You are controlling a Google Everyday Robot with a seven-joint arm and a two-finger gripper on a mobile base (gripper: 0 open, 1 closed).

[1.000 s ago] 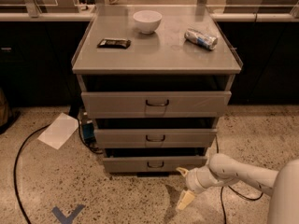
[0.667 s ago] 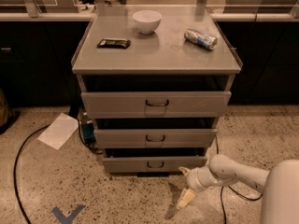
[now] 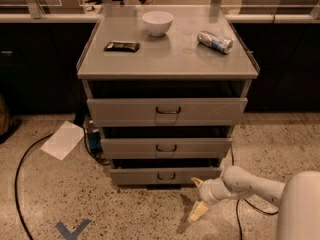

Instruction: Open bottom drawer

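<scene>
The bottom drawer (image 3: pixel 165 175) is the narrowest grey front of three, low on the grey cabinet (image 3: pixel 167 59), with a small dark wire handle (image 3: pixel 166 176) at its centre. The mid-sized drawer (image 3: pixel 166 147) and the widest top drawer (image 3: pixel 167 111) sit above it. My gripper (image 3: pixel 197 199) is at the end of the white arm, low near the floor, just right of and in front of the bottom drawer's right end. Its two cream fingers (image 3: pixel 198 211) are spread apart, one up by the drawer corner, one down toward the floor. It holds nothing.
On the cabinet top lie a white bowl (image 3: pixel 157 22), a dark snack bar (image 3: pixel 122 46) and a crushed can (image 3: pixel 215 41). A white paper sheet (image 3: pixel 63 140) and a black cable (image 3: pixel 20 184) lie on the speckled floor at left. Blue tape (image 3: pixel 72 230) marks the floor.
The gripper has stayed in about the same place by the bottom drawer's right corner. The drawers have not moved.
</scene>
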